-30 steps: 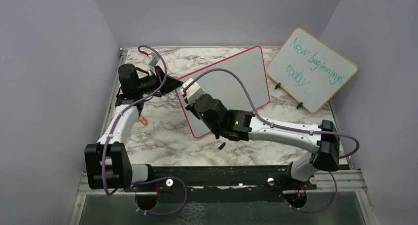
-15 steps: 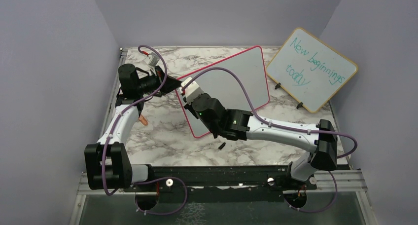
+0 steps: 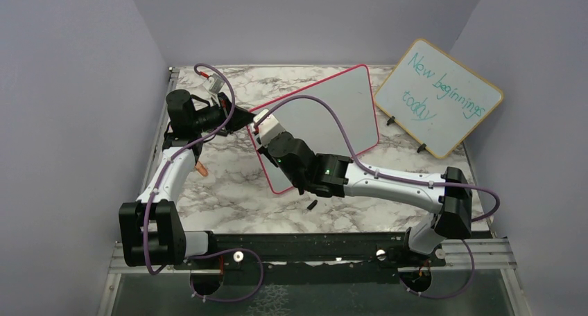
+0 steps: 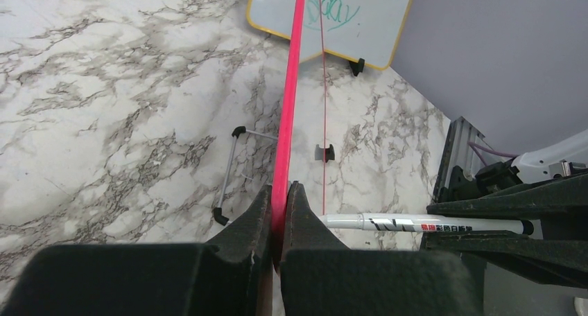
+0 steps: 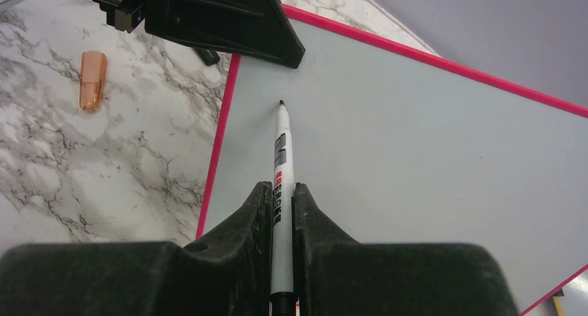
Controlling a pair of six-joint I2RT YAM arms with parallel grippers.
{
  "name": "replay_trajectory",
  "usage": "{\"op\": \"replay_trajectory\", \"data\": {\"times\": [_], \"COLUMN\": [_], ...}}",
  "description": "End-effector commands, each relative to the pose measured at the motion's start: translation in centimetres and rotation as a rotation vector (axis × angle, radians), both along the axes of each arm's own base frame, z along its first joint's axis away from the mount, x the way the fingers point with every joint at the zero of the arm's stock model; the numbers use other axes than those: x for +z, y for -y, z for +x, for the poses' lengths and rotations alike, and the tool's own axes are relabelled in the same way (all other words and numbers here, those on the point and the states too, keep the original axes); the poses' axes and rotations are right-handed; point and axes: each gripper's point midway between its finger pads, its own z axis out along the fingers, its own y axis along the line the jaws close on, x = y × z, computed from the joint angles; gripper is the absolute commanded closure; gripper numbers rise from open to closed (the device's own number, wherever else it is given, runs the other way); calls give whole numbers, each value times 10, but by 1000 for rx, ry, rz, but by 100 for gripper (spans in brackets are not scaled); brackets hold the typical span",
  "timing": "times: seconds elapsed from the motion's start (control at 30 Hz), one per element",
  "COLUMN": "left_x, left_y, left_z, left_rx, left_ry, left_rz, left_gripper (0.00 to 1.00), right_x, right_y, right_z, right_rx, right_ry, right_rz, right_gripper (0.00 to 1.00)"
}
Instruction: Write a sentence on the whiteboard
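Right claw [image 5: 279, 191] is clamped on your marker [image 5: 281, 146] and has slid slightly twd the left claw [image 4: 279, 191] vs 1 s ago; the whiteboard [image 5: 416, 143] sits right ahead, at the marker tip. Left claw hasn't moved, still pinched on the board's pink edge.

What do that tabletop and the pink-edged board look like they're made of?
The tabletop looks like marble, white with grey veining, though it may be printed laminate. The whiteboard has a smooth, pale writing face, likely coated metal or melamine; its thin pink-red frame looks like plastic.
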Motion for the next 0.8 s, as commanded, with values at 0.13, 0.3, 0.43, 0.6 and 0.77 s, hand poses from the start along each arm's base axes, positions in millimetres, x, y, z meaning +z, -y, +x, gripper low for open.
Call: {"op": "replay_trajectory", "data": {"times": [0.13,0.3,0.43,0.6,0.77], "left_x": [-32,-32,-31,-31,-32], "left_y": [4,4,4,4,3], "left_z": [-4,-4,-4,-4,-4], "left_rx": [-8,-6,-6,-4,-2], "left_ry": [-11,-12,-6,-7,-8], "left_rz": [59,59,59,59,60], "left_gripper": [100,100,100,100,100], "right_x": [6,2,-3,-10,-17], "right_y": [-3,-1,1,4,4], "right_z": [3,1,0,-2,-6], "right_rx": [-44,-48,-53,-51,-53], "right_ry": [2,-17,-35,-56,-96], "right_rz": [16,-2,-22,-53,-49], "right_gripper": [99,99,99,99,99]}}
